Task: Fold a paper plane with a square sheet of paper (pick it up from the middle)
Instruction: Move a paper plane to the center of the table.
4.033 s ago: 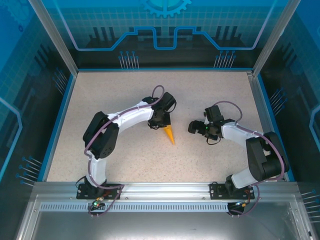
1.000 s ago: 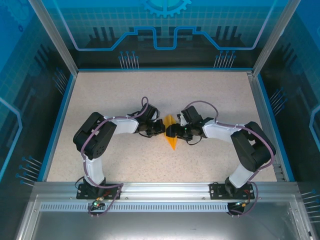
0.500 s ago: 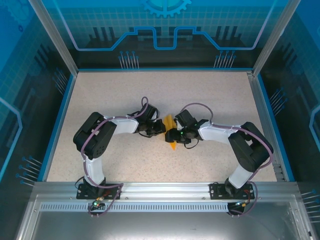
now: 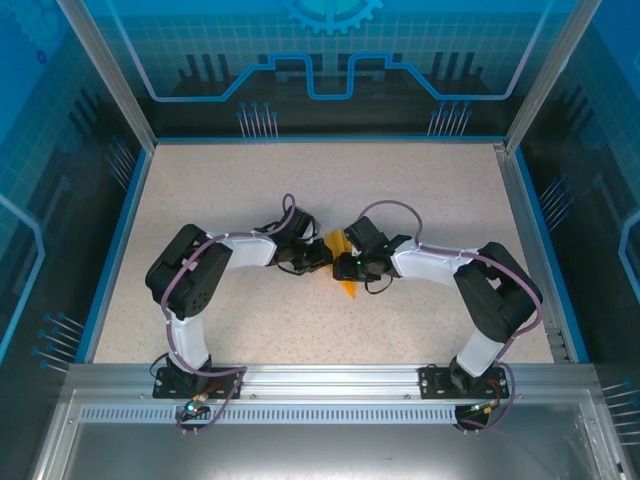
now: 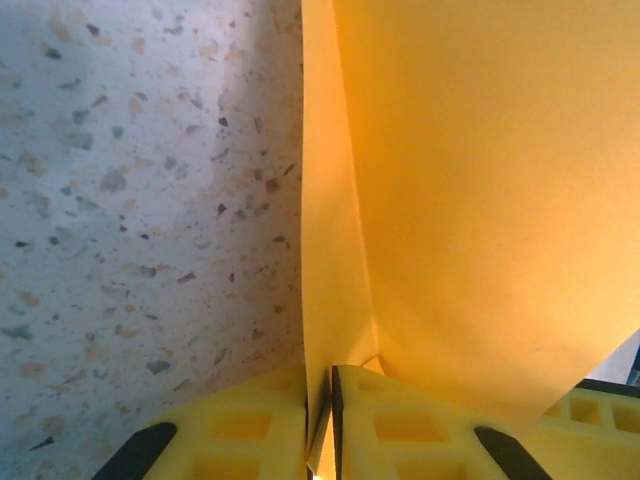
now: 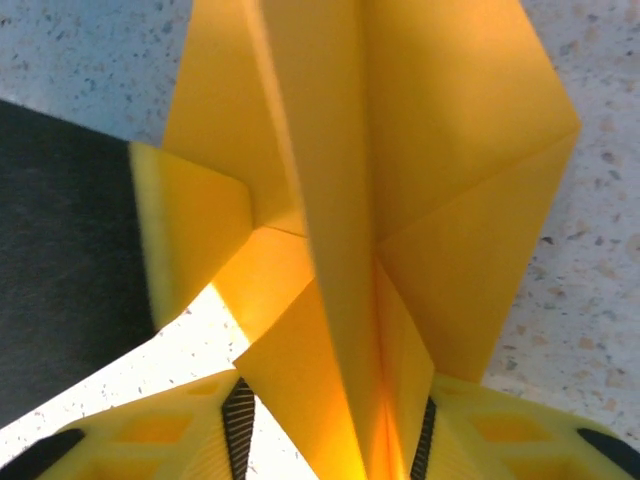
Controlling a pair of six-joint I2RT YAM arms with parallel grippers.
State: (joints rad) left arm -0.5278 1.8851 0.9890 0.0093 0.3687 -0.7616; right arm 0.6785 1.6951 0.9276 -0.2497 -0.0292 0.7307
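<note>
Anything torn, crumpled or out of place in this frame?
Nothing stands out. The orange-yellow folded paper plane shows crisp creases and no visible tears. The left gripper has its jaws pinched on one fold, and the right gripper has its jaws straddling the centre ridge.

Bright even light, paper plane (image 6: 470, 180) softly blurred

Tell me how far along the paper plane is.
Done: the sheet is already folded into a pointed dart, the paper plane, with layered flaps and a centre crease visible in the right wrist view. In hand: the left gripper is shut on a paper edge, and the right gripper straddles the centre ridge with its jaws apart. Left: probably pressing the last creases and letting go.
</note>
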